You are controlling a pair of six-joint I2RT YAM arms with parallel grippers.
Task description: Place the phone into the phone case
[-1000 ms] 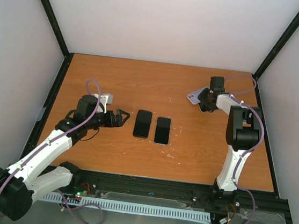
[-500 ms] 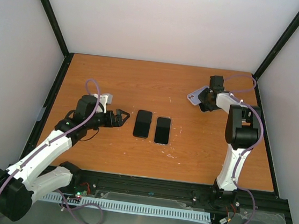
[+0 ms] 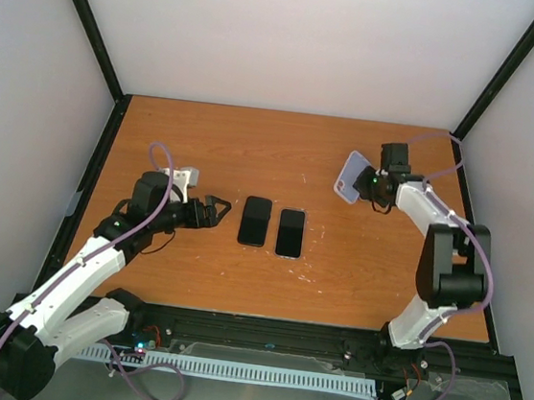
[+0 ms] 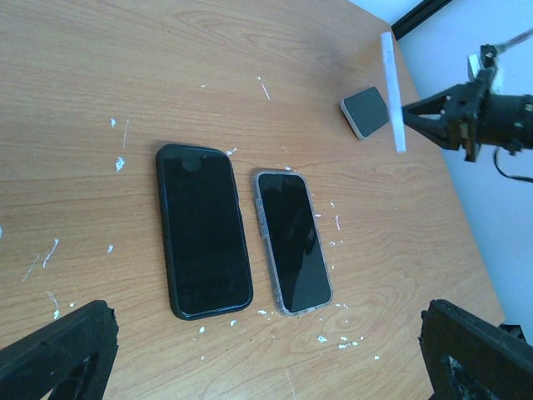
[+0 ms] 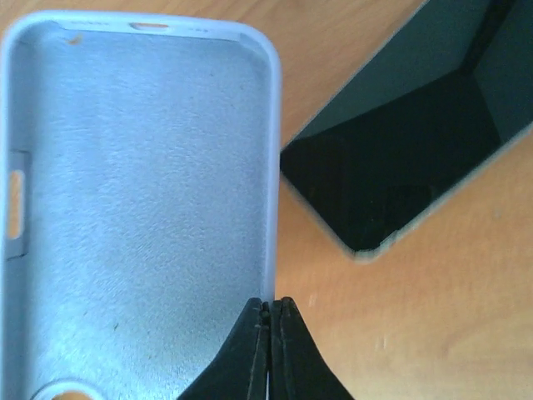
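The right gripper (image 5: 270, 310) is pinched tight on one long rim of the pale blue phone case (image 5: 141, 200) and holds it tilted above the counter (image 3: 253, 150). The case is empty. The phone (image 5: 408, 142) lies screen-up on the counter just beside it. At mid-counter a black-cased phone (image 4: 204, 229) and a clear-cased phone (image 4: 291, 242) lie side by side. The left gripper (image 3: 214, 209) hovers near them, spread wide and holding nothing.

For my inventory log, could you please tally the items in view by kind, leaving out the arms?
Phones: 3, namely the black-cased phone, the clear-cased phone and the far phone
Empty cases: 1, the lilac case pinched in the right gripper
Total: 4
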